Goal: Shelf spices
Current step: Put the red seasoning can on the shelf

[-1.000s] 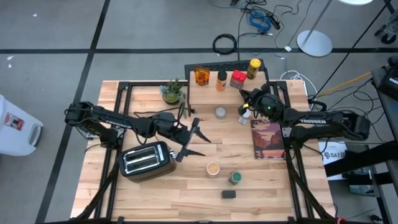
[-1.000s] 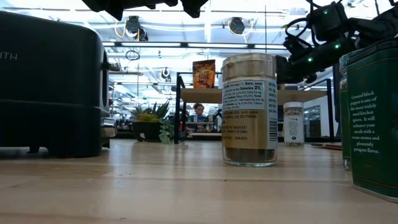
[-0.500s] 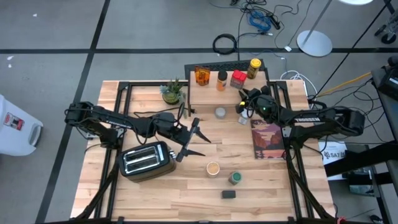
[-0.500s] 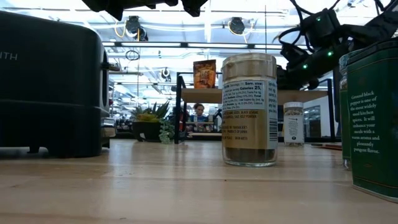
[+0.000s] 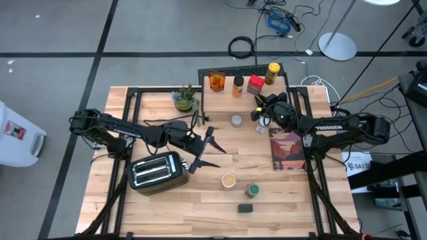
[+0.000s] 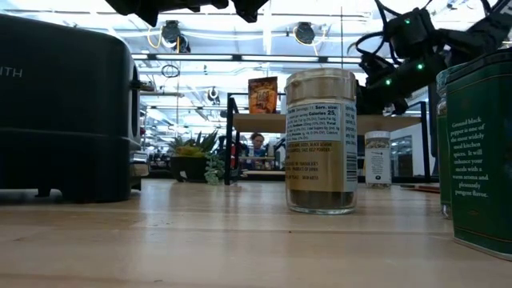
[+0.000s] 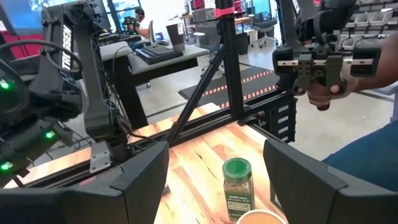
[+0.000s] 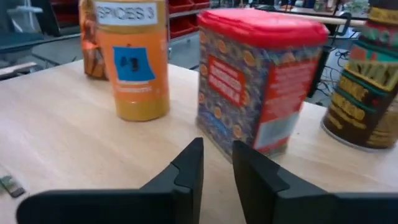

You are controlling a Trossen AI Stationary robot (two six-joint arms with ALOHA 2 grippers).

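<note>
My right gripper (image 5: 259, 110), fingers nearly pinched and holding nothing, sits over the shelf (image 5: 223, 101); nearest loose jar (image 5: 236, 121) stands just left below.

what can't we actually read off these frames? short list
- White jar on the table beside the shelf, high view: too small to read.
- Green tin, low view: cut off by the right edge; the jar behind it is mostly hidden.
- Yellow-lidded bottle, right wrist view: cut off by the edge, label unreadable.
- Black tin, high view: too small to read.
- Left gripper: nothing between its fingers.
</note>
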